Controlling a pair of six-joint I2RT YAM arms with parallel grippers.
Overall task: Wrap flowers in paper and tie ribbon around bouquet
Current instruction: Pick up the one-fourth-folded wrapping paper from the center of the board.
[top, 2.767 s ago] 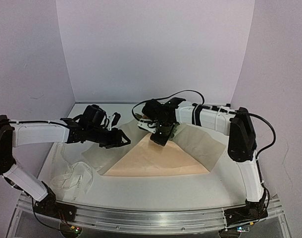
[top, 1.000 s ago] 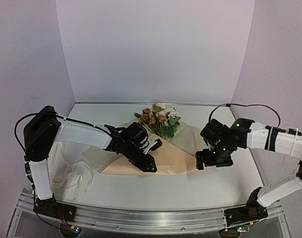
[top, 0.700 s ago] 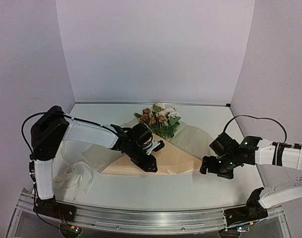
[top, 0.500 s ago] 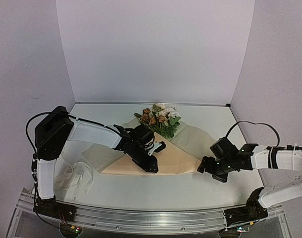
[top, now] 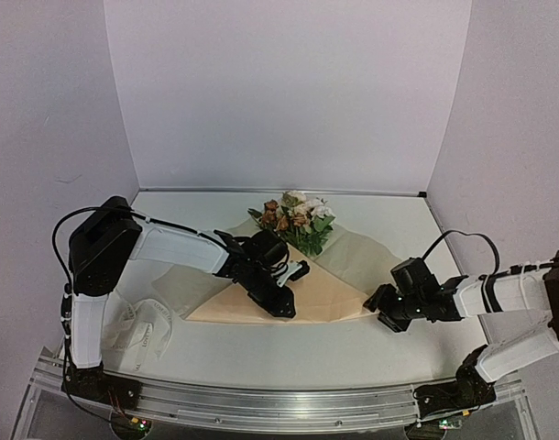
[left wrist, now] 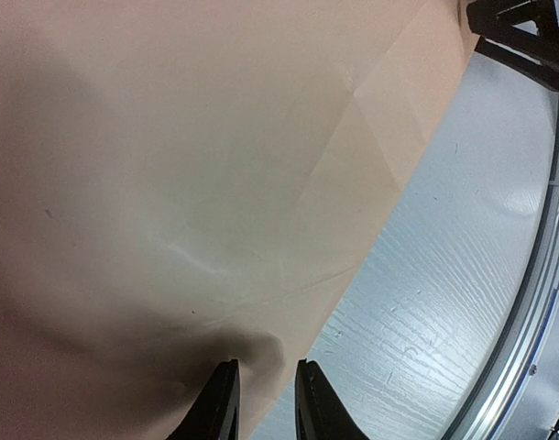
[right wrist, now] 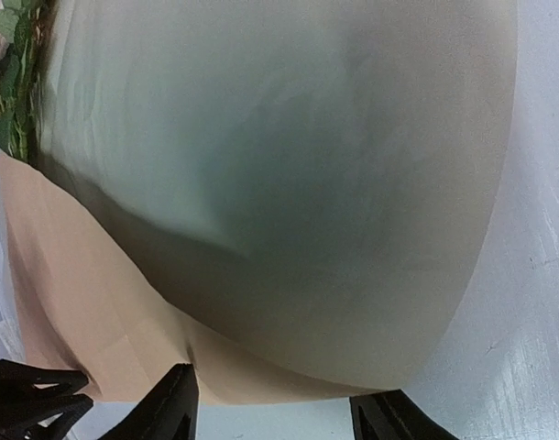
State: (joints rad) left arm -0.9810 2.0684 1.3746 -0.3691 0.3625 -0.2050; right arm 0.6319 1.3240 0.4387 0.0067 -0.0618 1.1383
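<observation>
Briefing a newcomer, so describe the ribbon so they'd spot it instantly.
Start at the white table, near left side by the left arm's upright link. The ribbon is the loose cream-white heap of narrow loops there, unlike the broad tan paper sheet to its right.

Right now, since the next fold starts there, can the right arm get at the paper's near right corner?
Probably yes. The right gripper sits at that corner of the paper, jaws open to either side of its edge, with nothing between; the flowers lie well away.

Pale lilac walls [top: 289, 92] on three sides; white tabletop [top: 261, 353]; aluminium rail [top: 261, 403] along near edge.
</observation>
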